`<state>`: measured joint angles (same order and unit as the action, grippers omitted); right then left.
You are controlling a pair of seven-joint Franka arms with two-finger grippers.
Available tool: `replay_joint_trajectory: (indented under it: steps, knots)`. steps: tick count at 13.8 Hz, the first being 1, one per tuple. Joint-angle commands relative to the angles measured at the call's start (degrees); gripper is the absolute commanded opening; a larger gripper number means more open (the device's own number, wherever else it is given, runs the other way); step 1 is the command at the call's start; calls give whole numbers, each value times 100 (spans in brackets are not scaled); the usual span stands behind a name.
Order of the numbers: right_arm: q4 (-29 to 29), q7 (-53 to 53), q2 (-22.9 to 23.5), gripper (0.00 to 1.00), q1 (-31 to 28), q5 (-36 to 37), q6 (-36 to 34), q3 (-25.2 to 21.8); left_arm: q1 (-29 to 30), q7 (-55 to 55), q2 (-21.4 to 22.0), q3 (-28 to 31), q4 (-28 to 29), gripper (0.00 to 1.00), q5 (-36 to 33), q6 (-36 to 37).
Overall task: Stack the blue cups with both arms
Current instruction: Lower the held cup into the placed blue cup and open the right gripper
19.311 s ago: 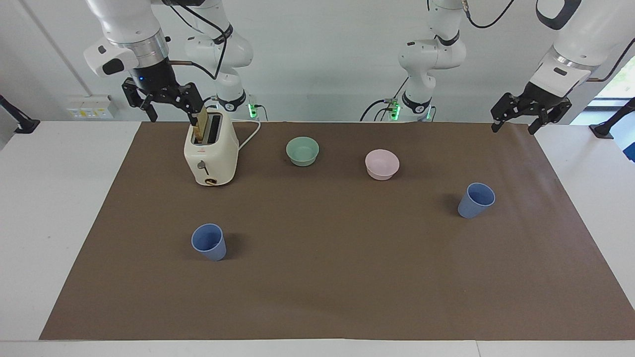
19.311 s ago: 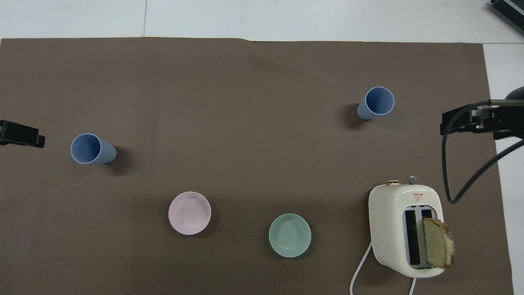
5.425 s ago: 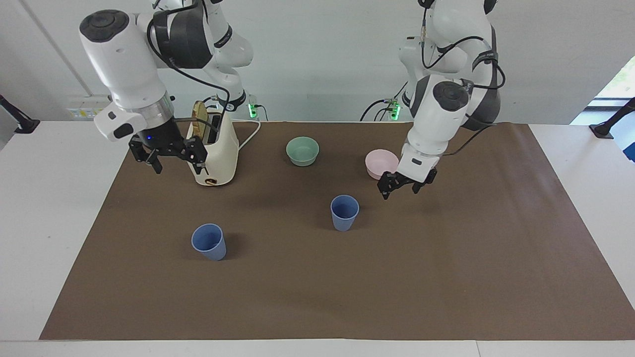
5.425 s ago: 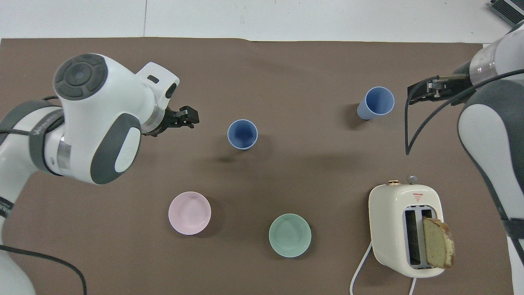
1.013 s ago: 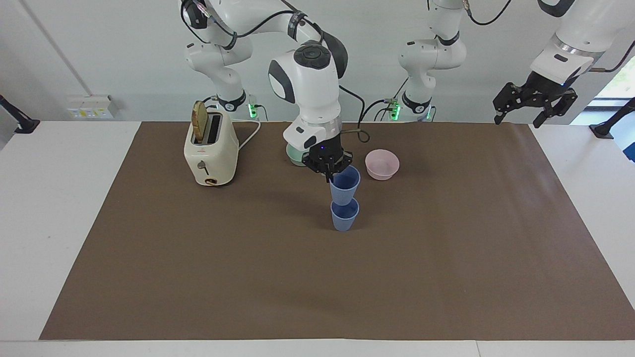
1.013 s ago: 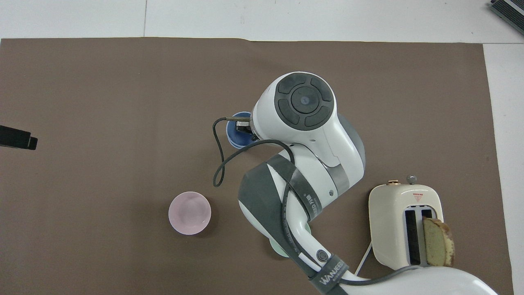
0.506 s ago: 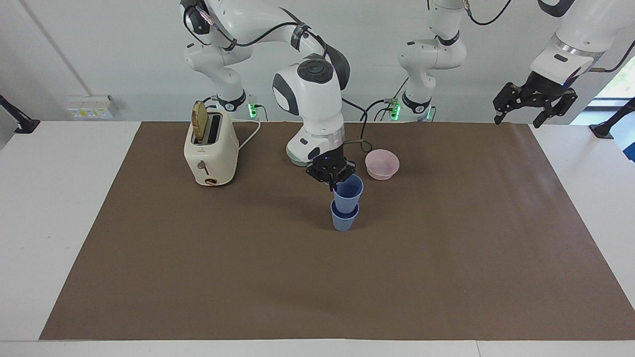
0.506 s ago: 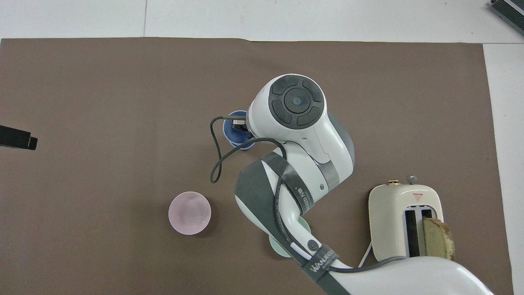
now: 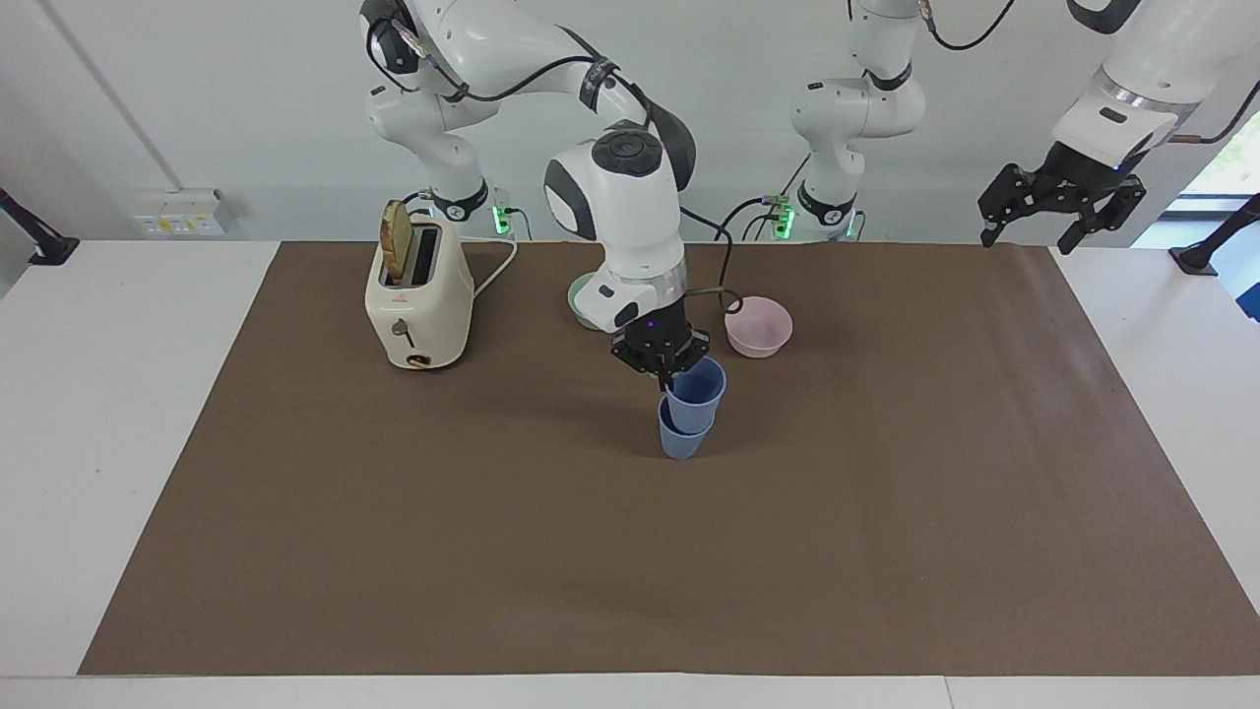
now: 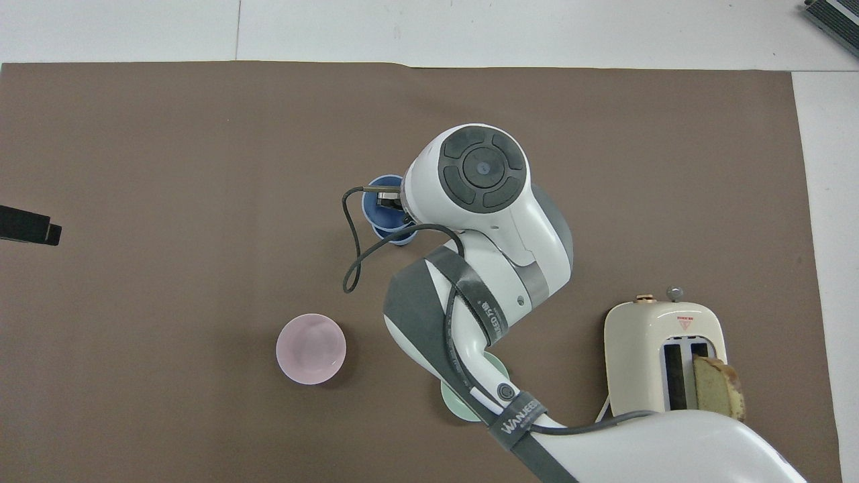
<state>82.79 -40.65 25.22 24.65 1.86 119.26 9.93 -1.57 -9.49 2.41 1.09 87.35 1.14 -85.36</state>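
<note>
Two blue cups stand mid-table on the brown mat. The lower cup (image 9: 679, 443) rests on the mat. The upper cup (image 9: 699, 392) sits partly inside it, tilted a little toward the left arm's end. My right gripper (image 9: 670, 373) is shut on the upper cup's rim, one finger inside the cup. In the overhead view the right wrist covers most of the pair; the upper cup (image 10: 376, 200), a sliver of the lower cup (image 10: 397, 237) and the right gripper (image 10: 392, 202) show. My left gripper (image 9: 1026, 219) waits open, raised over the mat's corner at the left arm's end; only a bit of it shows from above.
A cream toaster (image 9: 418, 300) holding a slice of bread (image 9: 396, 236) stands near the right arm's base. A pale green bowl (image 9: 581, 303) is mostly hidden by the right arm. A pink bowl (image 9: 758, 327) sits close to the cups, nearer to the robots.
The right gripper has come down with the upper cup, pushing it deeper into the lower cup. The left arm has not moved.
</note>
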Motion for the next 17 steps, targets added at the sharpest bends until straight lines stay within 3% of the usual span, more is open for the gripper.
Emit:
replay_joint_trajectory:
  steps: [1, 14, 17]
  knots:
    - [228, 4, 19, 0, 13, 113, 246, 0, 34, -18, 66, -13, -8, 100, -35, 107]
    - [501, 197, 10, 0, -39, 131, 405, 0, 26, -18, 66, -13, -8, 100, -35, 107]
    - [492, 198, 10, 8, -31, 131, 378, 0, 26, -18, 66, -13, -8, 100, -35, 107]
